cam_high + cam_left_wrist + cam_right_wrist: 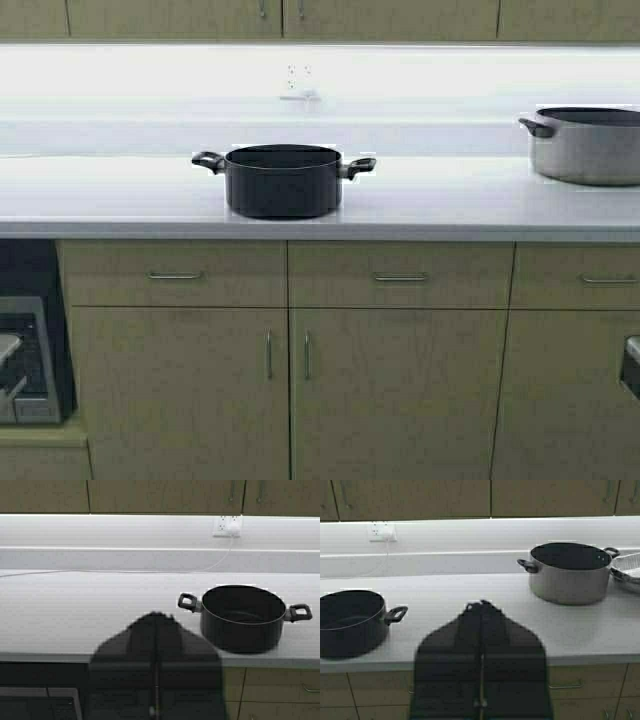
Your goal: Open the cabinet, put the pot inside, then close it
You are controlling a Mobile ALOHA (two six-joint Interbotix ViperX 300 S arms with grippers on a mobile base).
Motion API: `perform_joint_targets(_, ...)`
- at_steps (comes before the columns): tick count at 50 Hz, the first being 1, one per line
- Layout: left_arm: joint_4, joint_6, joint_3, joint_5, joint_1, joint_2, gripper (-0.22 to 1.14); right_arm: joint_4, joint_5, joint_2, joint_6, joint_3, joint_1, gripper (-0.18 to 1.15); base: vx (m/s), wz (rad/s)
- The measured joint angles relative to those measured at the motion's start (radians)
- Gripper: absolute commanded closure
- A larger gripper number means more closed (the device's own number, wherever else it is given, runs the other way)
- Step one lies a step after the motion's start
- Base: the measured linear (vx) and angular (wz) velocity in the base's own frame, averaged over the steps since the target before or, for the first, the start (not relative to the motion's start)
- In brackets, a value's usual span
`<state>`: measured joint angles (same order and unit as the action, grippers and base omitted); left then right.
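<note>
- High view: black pot (283, 180) sits upright at centre frame on the white counter (120, 195), near its front edge.
- Cabinet (390, 18) runs along the top edge, doors closed.
- Silver pot (588, 144) at right edge, well apart from the black one.
- Left gripper (156, 625) in its wrist view: fingers pressed together, holding nothing, short of the counter.
- Right gripper (481, 612): same, closed and empty.
</note>
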<state>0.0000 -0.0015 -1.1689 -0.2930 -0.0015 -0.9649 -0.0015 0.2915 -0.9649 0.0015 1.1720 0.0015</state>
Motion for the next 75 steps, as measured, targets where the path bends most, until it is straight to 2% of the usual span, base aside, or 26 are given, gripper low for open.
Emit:
perform_joint_targets(4,0.014,-0.005,-0.011,0.008,-0.002,-0.002,0.86,-0.002,-0.003,0.0,0.005,0.008,0.002,0.87,0.07,0.02)
perform_joint_targets(6,0.021,-0.009,-0.018,0.014,-0.006,-0.003,0.84,-0.003,-0.011,0.0,0.008,0.012,0.003,0.88,0.1,0.03)
perform_joint_targets(14,0.026,-0.014,-0.025,0.021,-0.009,-0.008,0.89,-0.006,-0.041,-0.006,0.009,0.014,0.005,0.92,0.12,0.03)
perform_joint_targets(75,0.026,-0.067,-0.029,0.055,-0.009,-0.017,0.88,-0.006,-0.049,0.037,0.009,0.014,0.006,0.92,0.22,0.04)
